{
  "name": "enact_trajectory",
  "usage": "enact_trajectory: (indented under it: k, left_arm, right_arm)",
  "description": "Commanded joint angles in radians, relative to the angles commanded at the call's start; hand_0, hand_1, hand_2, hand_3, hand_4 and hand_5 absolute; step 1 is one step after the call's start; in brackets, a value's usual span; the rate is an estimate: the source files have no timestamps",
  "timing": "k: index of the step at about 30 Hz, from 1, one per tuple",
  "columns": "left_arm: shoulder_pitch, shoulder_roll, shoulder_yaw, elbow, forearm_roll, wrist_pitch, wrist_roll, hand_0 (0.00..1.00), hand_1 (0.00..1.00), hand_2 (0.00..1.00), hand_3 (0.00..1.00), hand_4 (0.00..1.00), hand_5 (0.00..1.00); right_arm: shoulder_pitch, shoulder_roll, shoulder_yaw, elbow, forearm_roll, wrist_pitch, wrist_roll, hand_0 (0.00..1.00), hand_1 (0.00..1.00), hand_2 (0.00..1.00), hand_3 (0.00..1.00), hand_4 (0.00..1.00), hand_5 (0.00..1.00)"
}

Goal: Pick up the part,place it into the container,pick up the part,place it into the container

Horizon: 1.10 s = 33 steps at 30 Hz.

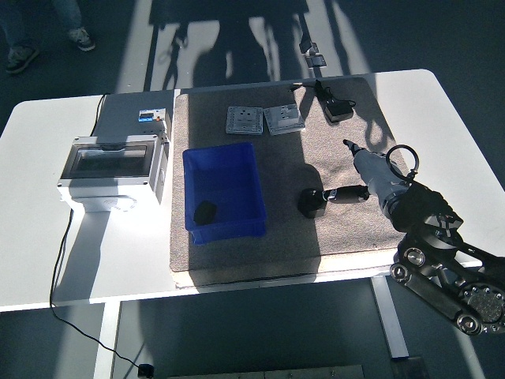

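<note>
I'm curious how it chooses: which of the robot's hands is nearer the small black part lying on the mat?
The right hand. It hovers just to the right of the black part, fingers open. The left hand is not in view at all.

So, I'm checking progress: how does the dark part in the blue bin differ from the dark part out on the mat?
The part in the bin lies inside the blue bin, far from the right hand. The part on the mat sits on the grey mat, beside that hand's thumb, and looks taller. Both are small and black.
</note>
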State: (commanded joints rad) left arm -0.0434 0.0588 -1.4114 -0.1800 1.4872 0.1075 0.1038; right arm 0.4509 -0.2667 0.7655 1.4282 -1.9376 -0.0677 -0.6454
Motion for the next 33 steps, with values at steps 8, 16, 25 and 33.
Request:
enact_trajectory:
  k: [8, 16, 25, 33]
  left_arm:
    - [0.004, 0.001, 0.006, 0.0, -0.017, 0.003, -0.006, 0.666, 0.569, 0.639, 0.635, 0.664, 0.65]
    - [-0.001, -0.001, 0.008, 0.0, -0.011, -0.001, -0.003, 0.666, 0.57, 0.64, 0.634, 0.662, 0.653]
    - [-0.002, -0.001, 0.007, 0.0, -0.005, -0.004, 0.0, 0.665, 0.571, 0.64, 0.634, 0.659, 0.656]
    - [-0.004, -0.001, 0.003, 0.0, 0.001, -0.005, 0.001, 0.665, 0.569, 0.638, 0.631, 0.656, 0.655]
  right_arm:
    - [0.055, 0.0, -0.108, -0.015, 0.005, 0.026, 0.0, 0.964, 0.727, 0.94, 0.998, 0.855, 0.397]
    - [0.108, 0.023, -0.173, -0.07, 0.027, 0.011, 0.0, 0.96, 0.719, 0.939, 0.998, 0.859, 0.404]
    - [0.143, 0.052, -0.239, -0.155, 0.012, -0.014, 0.0, 0.93, 0.586, 0.772, 0.903, 0.872, 0.411]
    - [0.166, 0.057, -0.285, -0.164, -0.003, -0.019, 0.0, 0.862, 0.407, 0.522, 0.77, 0.829, 0.352]
